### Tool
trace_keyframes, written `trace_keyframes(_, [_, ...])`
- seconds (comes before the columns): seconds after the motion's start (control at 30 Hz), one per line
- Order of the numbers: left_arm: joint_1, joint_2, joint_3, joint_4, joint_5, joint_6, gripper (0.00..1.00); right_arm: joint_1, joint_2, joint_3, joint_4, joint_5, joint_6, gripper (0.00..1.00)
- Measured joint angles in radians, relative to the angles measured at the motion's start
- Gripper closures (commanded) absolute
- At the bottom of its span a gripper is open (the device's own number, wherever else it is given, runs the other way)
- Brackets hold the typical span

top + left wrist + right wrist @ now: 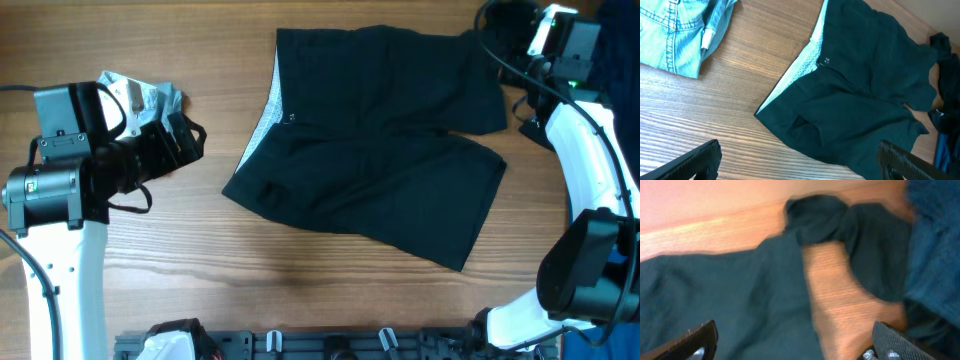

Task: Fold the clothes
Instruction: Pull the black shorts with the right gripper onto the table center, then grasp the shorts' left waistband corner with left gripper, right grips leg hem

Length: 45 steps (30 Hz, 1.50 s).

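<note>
Shorts (380, 140) lay spread flat mid table (300, 270), not folded yet, denim garment already folded at the left; left gripper (800, 161) sat wide open near the waistband (800, 75), right gripper (792, 345) wide open above a leg hem (807, 290), both empty.

Bright, even light, soft shadows; overhead and left wrist views sharp, right wrist view blurs the shorts (730, 300).

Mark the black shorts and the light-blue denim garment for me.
black shorts (380, 150): overhead view, middle of the fabric where the two legs meet.
denim garment (670, 40): left wrist view, on the stitched panel.
</note>
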Motion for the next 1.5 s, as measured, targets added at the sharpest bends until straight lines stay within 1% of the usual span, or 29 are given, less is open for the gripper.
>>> trace_keyframes(0.03, [0.000, 0.000, 0.000, 0.000, 0.000, 0.000, 0.01, 0.000, 0.000, 0.000, -0.026, -0.042, 0.001, 0.01])
trace_keyframes(0.07, [0.000, 0.000, 0.000, 0.000, 0.000, 0.000, 0.11, 0.000, 0.000, 0.000, -0.048, -0.097, 0.004, 0.00])
trace_keyframes(0.1, [-0.001, 0.002, 0.000, 0.000, 0.000, 0.005, 0.15, 0.000, 0.000, 0.000, -0.058, -0.147, 0.005, 0.00])
trace_keyframes(0.2, [-0.050, 0.033, 0.000, 0.006, -0.014, 0.042, 0.20, 0.000, -0.030, 0.000, -0.084, -0.376, 0.026, 0.01])
trace_keyframes(0.33, [-0.174, 0.165, 0.000, 0.064, -0.057, 0.110, 0.28, 0.000, -0.204, 0.000, -0.154, -0.485, 0.069, 0.00])
trace_keyframes(0.37, [-0.212, 0.217, 0.000, 0.095, -0.061, 0.149, 0.39, 0.000, -0.272, 0.000, -0.168, -0.502, 0.076, 0.00])
trace_keyframes(0.4, [-0.252, 0.282, 0.000, 0.127, -0.066, 0.182, 0.44, 0.000, -0.349, 0.000, -0.192, -0.510, 0.080, 0.00])
trace_keyframes(0.43, [-0.277, 0.326, 0.000, 0.138, -0.076, 0.207, 0.33, 0.000, -0.409, 0.000, -0.216, -0.510, 0.090, 0.00])
trace_keyframes(0.47, [-0.298, 0.377, 0.000, 0.150, -0.092, 0.224, 0.27, 0.000, -0.460, 0.002, -0.249, -0.503, 0.105, 0.00])
trace_keyframes(0.5, [-0.311, 0.416, 0.000, 0.151, -0.107, 0.232, 0.24, 0.000, -0.496, 0.002, -0.285, -0.497, 0.118, 0.00])
trace_keyframes(0.53, [-0.318, 0.453, 0.000, 0.143, -0.132, 0.216, 0.23, 0.000, -0.578, 0.002, -0.398, -0.470, 0.144, 0.00])
trace_keyframes(0.57, [-0.322, 0.523, 0.000, 0.137, -0.142, 0.207, 0.22, 0.000, -0.612, 0.002, -0.442, -0.458, 0.154, 0.00])
trace_keyframes(0.67, [-0.322, 0.607, -0.002, 0.067, -0.163, 0.158, 0.20, 0.000, -0.652, 0.004, -0.624, -0.405, 0.184, 0.00])
trace_keyframes(0.7, [-0.322, 0.629, -0.009, 0.064, -0.168, 0.129, 0.20, 0.000, -0.651, 0.004, -0.658, -0.392, 0.192, 0.00])
trace_keyframes(0.77, [-0.320, 0.660, -0.038, 0.057, -0.182, 0.063, 0.20, 0.000, -0.644, -0.012, -0.703, -0.372, 0.208, 0.00])
trace_keyframes(0.83, [-0.302, 0.669, -0.093, 0.043, -0.189, -0.023, 0.20, 0.000, -0.626, -0.040, -0.714, -0.362, 0.227, 0.00])
trace_keyframes(0.9, [-0.273, 0.669, -0.144, 0.041, -0.192, -0.072, 0.19, 0.000, -0.603, -0.065, -0.716, -0.362, 0.237, 0.00])
trace_keyframes(0.93, [-0.253, 0.669, -0.185, 0.066, -0.188, -0.093, 0.21, 0.000, -0.587, -0.087, -0.718, -0.363, 0.251, 0.00])
trace_keyframes(0.97, [-0.238, 0.670, -0.217, 0.099, -0.182, -0.104, 0.28, 0.000, -0.578, -0.101, -0.723, -0.363, 0.265, 0.00])
trace_keyframes(1.0, [-0.225, 0.670, -0.253, 0.159, -0.174, -0.116, 0.40, 0.000, -0.570, -0.114, -0.728, -0.364, 0.275, 0.00])
trace_keyframes(1.03, [-0.217, 0.660, -0.268, 0.171, -0.164, -0.129, 0.51, 0.000, -0.563, -0.130, -0.731, -0.364, 0.284, 0.00])
trace_keyframes(1.1, [-0.198, 0.630, -0.302, 0.230, -0.149, -0.146, 0.78, 0.000, -0.549, -0.168, -0.735, -0.366, 0.303, 0.00])
trace_keyframes(1.13, [-0.190, 0.616, -0.315, 0.282, -0.130, -0.146, 0.91, 0.000, -0.531, -0.223, -0.737, -0.366, 0.314, 0.00])
trace_keyframes(1.17, [-0.190, 0.616, -0.315, 0.306, -0.123, -0.150, 0.96, 0.000, -0.524, -0.259, -0.734, -0.367, 0.327, 0.00])
trace_keyframes(1.23, [-0.189, 0.617, -0.321, 0.352, -0.094, -0.144, 0.96, 0.000, -0.505, -0.354, -0.737, -0.367, 0.362, 0.00])
trace_keyframes(1.37, [-0.180, 0.617, -0.327, 0.377, -0.067, -0.146, 0.96, 0.000, -0.494, -0.501, -0.743, -0.381, 0.444, 0.00])
trace_keyframes(1.47, [-0.167, 0.617, -0.328, 0.386, -0.050, -0.146, 0.96, 0.000, -0.494, -0.578, -0.763, -0.401, 0.468, 0.01])
trace_keyframes(1.5, [-0.163, 0.617, -0.330, 0.388, -0.044, -0.146, 0.96, 0.000, -0.494, -0.616, -0.764, -0.404, 0.472, 0.03])
